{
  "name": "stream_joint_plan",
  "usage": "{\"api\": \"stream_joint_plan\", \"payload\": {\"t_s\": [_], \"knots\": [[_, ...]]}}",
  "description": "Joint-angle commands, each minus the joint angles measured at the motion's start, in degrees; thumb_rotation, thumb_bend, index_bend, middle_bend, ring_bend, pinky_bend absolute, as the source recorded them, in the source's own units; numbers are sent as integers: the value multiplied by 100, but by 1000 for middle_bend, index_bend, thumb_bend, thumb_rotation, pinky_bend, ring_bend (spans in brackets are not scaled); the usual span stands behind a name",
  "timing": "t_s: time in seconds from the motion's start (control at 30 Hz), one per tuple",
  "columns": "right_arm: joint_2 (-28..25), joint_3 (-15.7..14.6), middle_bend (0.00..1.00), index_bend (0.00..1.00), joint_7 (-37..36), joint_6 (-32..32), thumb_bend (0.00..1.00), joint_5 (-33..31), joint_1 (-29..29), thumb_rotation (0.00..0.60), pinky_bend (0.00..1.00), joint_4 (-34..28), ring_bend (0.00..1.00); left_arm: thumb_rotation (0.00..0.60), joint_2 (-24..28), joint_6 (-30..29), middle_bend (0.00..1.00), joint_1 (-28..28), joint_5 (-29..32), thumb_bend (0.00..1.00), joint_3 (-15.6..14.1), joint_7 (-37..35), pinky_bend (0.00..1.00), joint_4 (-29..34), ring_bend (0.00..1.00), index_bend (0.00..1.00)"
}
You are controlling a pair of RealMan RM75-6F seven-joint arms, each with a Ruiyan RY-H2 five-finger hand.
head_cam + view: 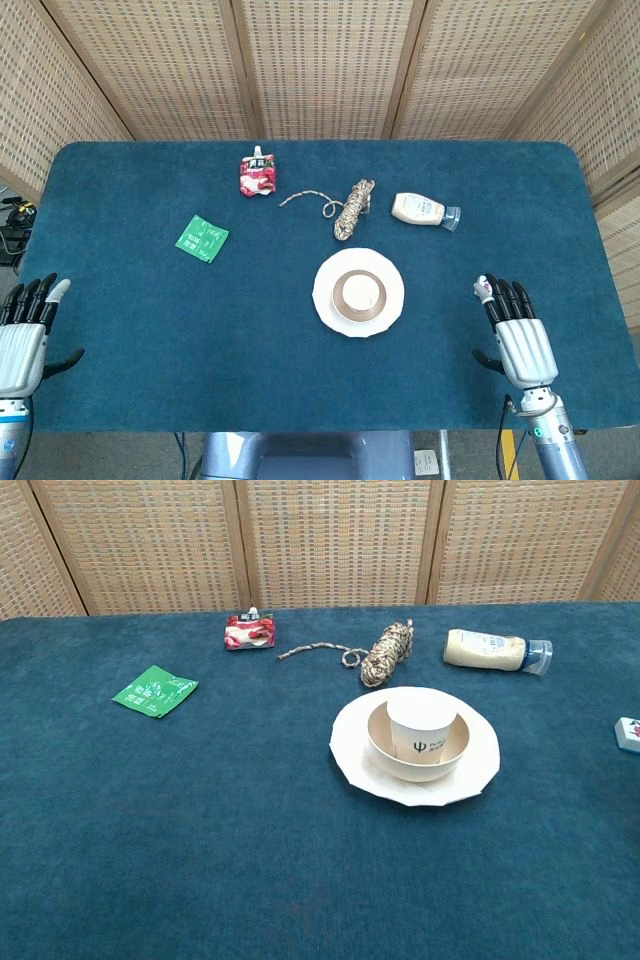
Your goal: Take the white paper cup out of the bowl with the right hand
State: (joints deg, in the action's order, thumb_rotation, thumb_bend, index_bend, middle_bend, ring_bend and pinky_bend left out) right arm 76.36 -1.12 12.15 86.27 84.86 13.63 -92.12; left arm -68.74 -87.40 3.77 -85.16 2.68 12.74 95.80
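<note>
The white paper cup (422, 727) stands mouth-up inside the bowl (455, 754), so I must grasp its sides. My right hand (517, 333), well right of the bowl, lies flat with fingers extended, holding nothing, ready to reach in.

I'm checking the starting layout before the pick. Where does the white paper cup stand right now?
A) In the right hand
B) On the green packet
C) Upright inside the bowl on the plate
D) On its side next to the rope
C: the chest view shows the white paper cup upright in the bowl on the plate, while the right hand holds nothing.
</note>
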Motion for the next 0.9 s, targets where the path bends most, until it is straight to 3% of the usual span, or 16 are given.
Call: {"api": "stream_joint_plan", "payload": {"t_s": [0.03,0.33,0.6,0.73,0.9], "knots": [[26,39,0,0,-2,-36,169,26,-16,600,0,50,0,600,-5,9,0,2,10,26,-1,11,0,2,0,0],[-63,221,0,0,177,-136,169,341,144,600,0,-311,0,600,25,-49,0,-10,-22,27,13,-35,0,26,0,0],[-68,753,0,105,665,-1023,169,-32,793,600,0,-982,0,600,79,-52,0,-15,54,26,66,-184,0,-14,0,0],[81,1061,0,173,1334,-1792,203,-743,1278,600,0,-1325,0,600,120,-66,0,-26,88,26,88,-262,0,1,0,0],[272,1278,0,166,2329,-2369,218,-1915,1750,600,0,-1552,0,600,136,-19,0,-20,85,27,60,-276,0,19,0,0]]}}
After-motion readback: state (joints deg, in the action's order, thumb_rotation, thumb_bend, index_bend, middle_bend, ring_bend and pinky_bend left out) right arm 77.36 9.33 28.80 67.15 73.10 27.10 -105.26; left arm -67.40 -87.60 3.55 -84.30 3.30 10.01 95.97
